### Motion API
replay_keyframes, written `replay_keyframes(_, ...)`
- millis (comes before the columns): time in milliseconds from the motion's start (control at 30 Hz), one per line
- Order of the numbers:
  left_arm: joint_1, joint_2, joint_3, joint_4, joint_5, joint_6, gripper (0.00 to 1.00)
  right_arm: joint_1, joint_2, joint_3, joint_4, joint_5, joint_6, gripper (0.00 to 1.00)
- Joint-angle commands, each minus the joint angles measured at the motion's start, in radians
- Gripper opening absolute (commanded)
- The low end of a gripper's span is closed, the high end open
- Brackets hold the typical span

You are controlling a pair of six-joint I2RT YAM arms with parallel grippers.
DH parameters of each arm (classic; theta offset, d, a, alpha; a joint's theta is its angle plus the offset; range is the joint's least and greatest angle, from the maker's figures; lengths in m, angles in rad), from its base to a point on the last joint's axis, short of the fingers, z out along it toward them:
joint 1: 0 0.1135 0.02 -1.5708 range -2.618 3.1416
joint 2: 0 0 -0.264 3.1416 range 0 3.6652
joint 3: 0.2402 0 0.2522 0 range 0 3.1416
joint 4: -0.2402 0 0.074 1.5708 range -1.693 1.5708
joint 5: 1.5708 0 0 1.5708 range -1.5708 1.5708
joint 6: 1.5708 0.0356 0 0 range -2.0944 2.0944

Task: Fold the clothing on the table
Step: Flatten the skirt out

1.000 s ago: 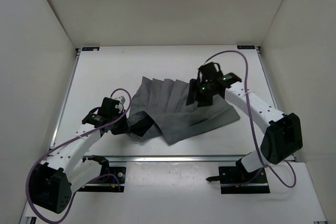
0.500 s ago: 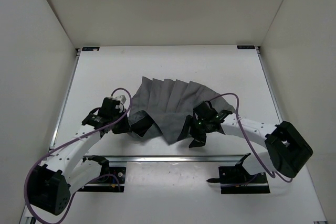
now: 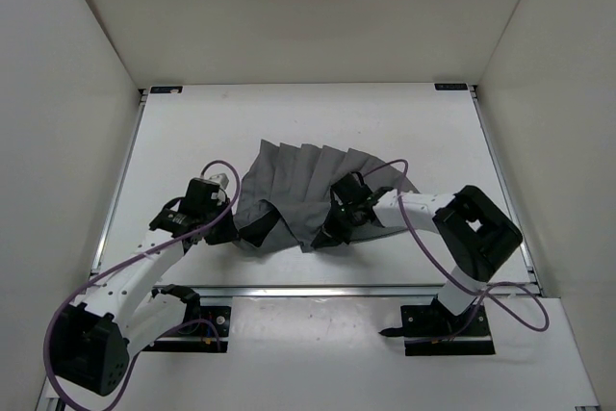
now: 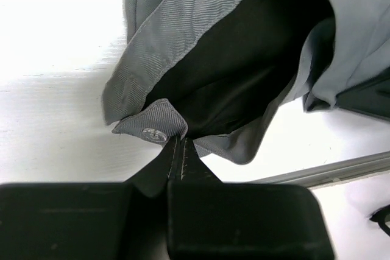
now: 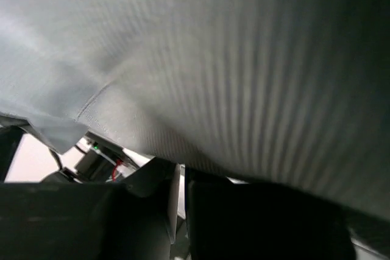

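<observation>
One clothing point(image 4: 183, 22) corner in left gripper point(image 4: 177, 143)

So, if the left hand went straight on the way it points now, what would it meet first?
The plain grey pleated fabric garment: the left hand pinches its edge, and the dark open fold probably lies right beyond.

Nothing can be read; the small oval mark point(image 4: 154, 134) on the clothing point(image 4: 195, 22) is too blurred.

Honestly, you just had the white back wall point(image 3: 308, 16), two side walls point(image 3: 58, 141) flanking it, and two little black brackets point(image 3: 166, 89) right below it.
</observation>
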State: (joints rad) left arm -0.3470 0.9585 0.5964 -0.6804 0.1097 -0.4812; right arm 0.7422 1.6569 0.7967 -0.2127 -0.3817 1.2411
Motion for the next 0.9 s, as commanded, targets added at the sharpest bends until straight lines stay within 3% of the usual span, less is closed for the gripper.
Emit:
replay_keyframes(0,0.014,-0.001,0.029,0.012,-0.028,-0.017,0.00,-0.038,-0.003,0.123,-0.081,0.037,-0.110,0.00)
replay_keyframes(100,0.064,0.092,0.148,0.059,-0.025,-0.020,0.00,-0.160,-0.003,0.296,-0.215,0.006,-0.248,0.00)
replay_keyframes(167,0.100,0.230,0.416,0.065,-0.010,-0.004,0.00,-0.255,0.033,0.496,-0.325,-0.006,-0.361,0.00)
replay_keyframes(267,0.150,0.564,0.929,-0.039,-0.018,0.016,0.00,-0.377,0.176,1.170,-0.603,0.061,-0.564,0.00)
replay_keyframes(300,0.152,0.601,1.032,-0.088,-0.027,0.018,0.00,-0.420,0.246,1.290,-0.699,0.058,-0.619,0.00)
replay_keyframes(333,0.155,0.671,1.197,-0.112,-0.044,0.010,0.00,-0.456,0.318,1.511,-0.802,0.066,-0.641,0.00)
replay_keyframes(367,0.158,0.706,1.291,-0.123,-0.041,0.007,0.00,-0.478,0.372,1.690,-0.857,0.035,-0.650,0.00)
replay_keyframes(433,0.163,0.688,1.278,-0.102,-0.030,-0.014,0.00,-0.541,0.412,1.821,-0.936,-0.023,-0.687,0.00)
replay_keyframes(533,0.154,0.541,1.013,0.020,-0.030,-0.001,0.00,-0.543,0.359,1.715,-0.990,0.024,-0.810,0.00)
replay_keyframes(633,0.149,0.369,0.691,0.143,-0.034,-0.007,0.00,-0.509,0.175,1.268,-0.839,0.084,-0.881,0.00)
replay_keyframes(700,0.146,0.236,0.440,0.209,-0.057,-0.005,0.00,-0.526,-0.030,0.787,-0.585,0.000,-0.865,0.00)
replay_keyframes(800,0.132,0.108,0.208,0.200,-0.091,-0.025,0.00,-0.613,-0.191,0.345,-0.389,-0.132,-0.798,0.00)
replay_keyframes(867,0.118,0.073,0.114,0.158,-0.073,-0.051,0.00,-0.636,-0.239,0.163,-0.317,-0.198,-0.792,0.00)
